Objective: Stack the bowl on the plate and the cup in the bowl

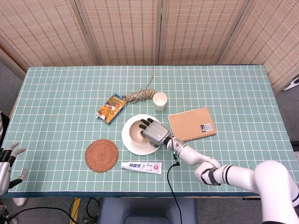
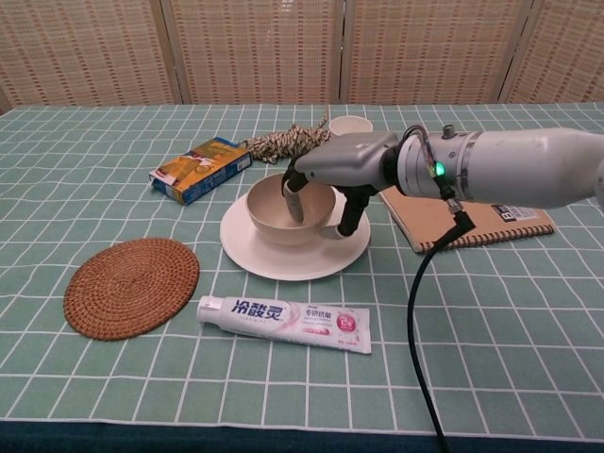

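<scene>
The beige bowl (image 2: 287, 209) sits on the white plate (image 2: 283, 260), so the first part of the task looks almost done. The right hand (image 2: 332, 179) grips the bowl's rim on the side toward the notebook (image 1: 192, 123), with fingers inside the bowl and the thumb outside. The paper cup (image 1: 160, 100) stands just behind the plate, beside the twine (image 1: 141, 93), and it must yet go into the bowl. The left hand (image 1: 8, 161) hangs off the table edge far from the plate, fingers spread and holding nothing
</scene>
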You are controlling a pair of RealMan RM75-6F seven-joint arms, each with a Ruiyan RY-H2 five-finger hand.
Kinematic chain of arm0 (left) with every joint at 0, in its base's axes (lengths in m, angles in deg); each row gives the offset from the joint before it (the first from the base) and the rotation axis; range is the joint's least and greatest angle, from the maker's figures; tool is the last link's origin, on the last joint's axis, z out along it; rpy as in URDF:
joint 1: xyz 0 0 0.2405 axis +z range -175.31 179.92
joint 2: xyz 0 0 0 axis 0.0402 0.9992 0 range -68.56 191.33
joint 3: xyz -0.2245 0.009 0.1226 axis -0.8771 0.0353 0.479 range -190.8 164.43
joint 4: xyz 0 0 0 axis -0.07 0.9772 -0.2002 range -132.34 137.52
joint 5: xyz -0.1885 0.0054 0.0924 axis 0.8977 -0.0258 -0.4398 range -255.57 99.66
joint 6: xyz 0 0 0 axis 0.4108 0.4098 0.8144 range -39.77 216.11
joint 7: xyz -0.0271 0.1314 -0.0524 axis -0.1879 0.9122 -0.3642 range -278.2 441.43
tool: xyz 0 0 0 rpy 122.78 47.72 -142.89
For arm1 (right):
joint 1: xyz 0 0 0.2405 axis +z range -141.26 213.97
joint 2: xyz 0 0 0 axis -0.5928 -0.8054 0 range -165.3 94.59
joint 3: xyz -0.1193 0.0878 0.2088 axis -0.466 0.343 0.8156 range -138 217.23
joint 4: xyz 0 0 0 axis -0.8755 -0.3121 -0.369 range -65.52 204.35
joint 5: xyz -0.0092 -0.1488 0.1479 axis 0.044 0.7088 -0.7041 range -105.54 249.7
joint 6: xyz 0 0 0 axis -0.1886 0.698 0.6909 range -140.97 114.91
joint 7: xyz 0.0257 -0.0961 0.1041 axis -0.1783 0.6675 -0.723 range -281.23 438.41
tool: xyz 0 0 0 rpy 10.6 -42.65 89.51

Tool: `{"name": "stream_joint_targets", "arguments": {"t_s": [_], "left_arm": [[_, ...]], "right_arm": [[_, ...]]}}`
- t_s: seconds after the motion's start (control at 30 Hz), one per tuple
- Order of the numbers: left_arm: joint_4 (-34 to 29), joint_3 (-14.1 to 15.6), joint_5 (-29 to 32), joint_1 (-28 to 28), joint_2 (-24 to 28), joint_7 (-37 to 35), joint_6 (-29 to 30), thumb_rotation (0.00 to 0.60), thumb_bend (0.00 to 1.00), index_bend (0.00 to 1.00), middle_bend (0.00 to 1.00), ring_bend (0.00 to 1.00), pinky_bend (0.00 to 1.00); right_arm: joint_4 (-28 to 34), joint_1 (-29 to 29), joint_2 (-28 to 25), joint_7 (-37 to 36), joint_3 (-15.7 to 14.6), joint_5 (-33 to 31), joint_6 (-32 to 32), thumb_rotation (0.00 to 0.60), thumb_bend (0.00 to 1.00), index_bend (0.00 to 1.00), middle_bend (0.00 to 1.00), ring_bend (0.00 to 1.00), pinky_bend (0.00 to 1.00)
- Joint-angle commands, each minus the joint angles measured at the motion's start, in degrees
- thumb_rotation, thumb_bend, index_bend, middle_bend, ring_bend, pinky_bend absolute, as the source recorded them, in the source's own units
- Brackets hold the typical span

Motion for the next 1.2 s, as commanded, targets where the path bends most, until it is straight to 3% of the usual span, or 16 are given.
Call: {"name": "stream_joint_targets", "arguments": {"t_s": [0.03,0.33,0.57,0.77,1.2], "left_arm": [[-0.06,-0.04,-0.1,-0.06,-0.05,0.05,-0.03,0.6,0.3,0.24,0.15,0.21,0.13],[-0.49,-0.31,-0.58,-0.55,-0.17,0.44,-0.25,0.6,0.3,0.24,0.15,0.21,0.13],[-0.99,-0.29,-0.9,-0.67,-0.04,0.88,-0.26,0.6,0.3,0.24,0.15,0.21,0.13],[-1.48,-0.28,-0.93,-0.5,0.25,1.2,0.02,0.6,0.3,0.24,0.15,0.21,0.13],[-1.52,-0.04,0.0,0.54,1.0,1.32,0.64,0.6,0.3,0.24,0.15,0.21,0.13]], "right_arm": [[1.52,-0.26,-1.04,0.89,-0.53,-0.75,1.19,0.6,0.34,0.24,0.11,0.01,0.11],[10.27,-3.6,-9.27,0.57,-0.94,0.35,8.06,0.6,0.34,0.2,0.1,0.01,0.11],[11.59,-4.3,-14.01,-1.56,1.72,-3.27,9.87,0.6,0.32,0.2,0.1,0.01,0.11],[6.6,-1.11,-13.11,-2.35,3.88,-9.76,5.69,0.6,0.23,0.2,0.1,0.01,0.11],[-12.32,8.79,-3.96,1.67,2.56,-24.83,-4.82,0.6,0.12,0.13,0.08,0.01,0.11]]}}
